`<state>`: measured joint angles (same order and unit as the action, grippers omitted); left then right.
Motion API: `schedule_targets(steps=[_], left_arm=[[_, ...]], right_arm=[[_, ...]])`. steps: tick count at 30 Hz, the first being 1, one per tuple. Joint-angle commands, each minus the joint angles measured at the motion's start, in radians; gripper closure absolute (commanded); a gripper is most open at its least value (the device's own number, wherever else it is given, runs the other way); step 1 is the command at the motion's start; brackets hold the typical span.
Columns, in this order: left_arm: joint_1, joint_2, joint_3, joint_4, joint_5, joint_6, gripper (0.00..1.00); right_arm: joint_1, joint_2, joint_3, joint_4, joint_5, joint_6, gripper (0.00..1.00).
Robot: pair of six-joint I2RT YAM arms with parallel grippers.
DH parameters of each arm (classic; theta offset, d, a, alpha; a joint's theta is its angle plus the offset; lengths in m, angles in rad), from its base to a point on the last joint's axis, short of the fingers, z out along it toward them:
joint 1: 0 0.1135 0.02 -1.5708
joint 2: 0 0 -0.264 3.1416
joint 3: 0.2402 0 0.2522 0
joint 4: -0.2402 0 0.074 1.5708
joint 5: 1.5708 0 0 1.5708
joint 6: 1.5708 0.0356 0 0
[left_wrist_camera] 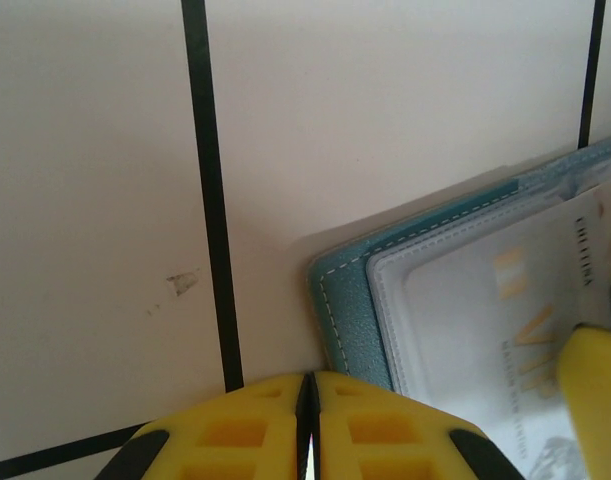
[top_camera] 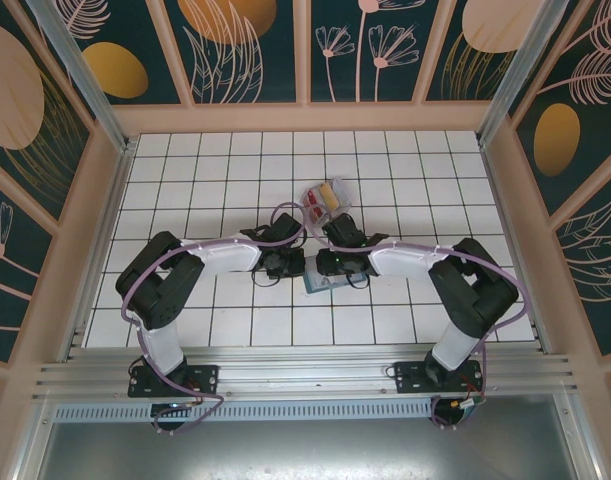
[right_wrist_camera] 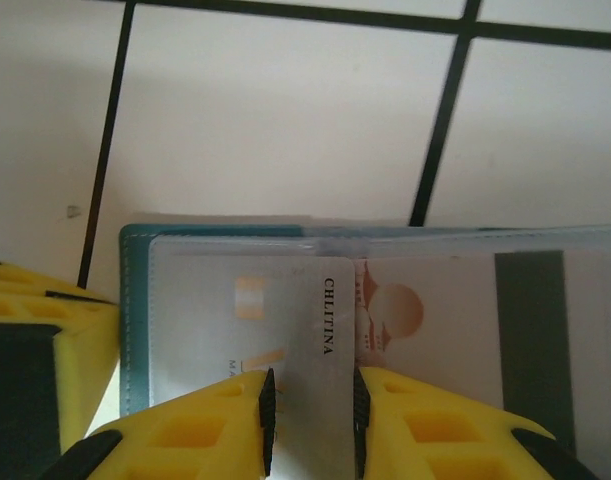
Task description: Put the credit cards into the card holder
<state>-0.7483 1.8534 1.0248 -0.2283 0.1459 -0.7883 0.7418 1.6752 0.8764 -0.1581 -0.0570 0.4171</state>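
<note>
With the right gripper (right_wrist_camera: 310, 415) part open above a pale card (right_wrist_camera: 320, 350) over the open holder (right_wrist_camera: 135, 330) at mid-table, and the left gripper (left_wrist_camera: 307, 425) closed at its corner, apparently pinning it, slide the card flat and square into the clear pocket.

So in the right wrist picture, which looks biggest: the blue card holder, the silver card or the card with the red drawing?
1. Card holder, clearly largest.
2. Silver card and the card with the red drawing: they look about alike, both partly cut off, so unranked.
</note>
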Motion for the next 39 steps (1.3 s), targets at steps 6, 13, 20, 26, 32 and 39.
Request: schedule_targets(steps=[6,13,20,26,32,39], left_arm=[[-0.037,0.131,-0.026,0.156,0.028,0.012,0.87],[-0.037,0.071,-0.009,0.108,-0.008,0.026,0.87],[-0.037,0.01,0.029,0.068,-0.02,0.034,0.84],[-0.036,-0.027,0.06,0.052,0.008,0.025,0.81],[-0.037,-0.072,0.086,0.034,0.004,0.014,0.8],[-0.039,-0.067,0.098,0.045,0.041,-0.003,0.78]], right_arm=[[0.022,0.012,0.025,0.0,-0.043,0.027,0.71],[-0.024,-0.117,-0.015,-0.065,0.008,0.037,0.68],[-0.107,-0.219,-0.111,-0.072,-0.03,0.062,0.67],[-0.148,-0.277,-0.159,-0.108,-0.033,0.049,0.65],[-0.089,-0.322,-0.129,-0.18,-0.025,0.065,0.65],[-0.075,-0.307,-0.22,-0.13,-0.038,0.119,0.65]])
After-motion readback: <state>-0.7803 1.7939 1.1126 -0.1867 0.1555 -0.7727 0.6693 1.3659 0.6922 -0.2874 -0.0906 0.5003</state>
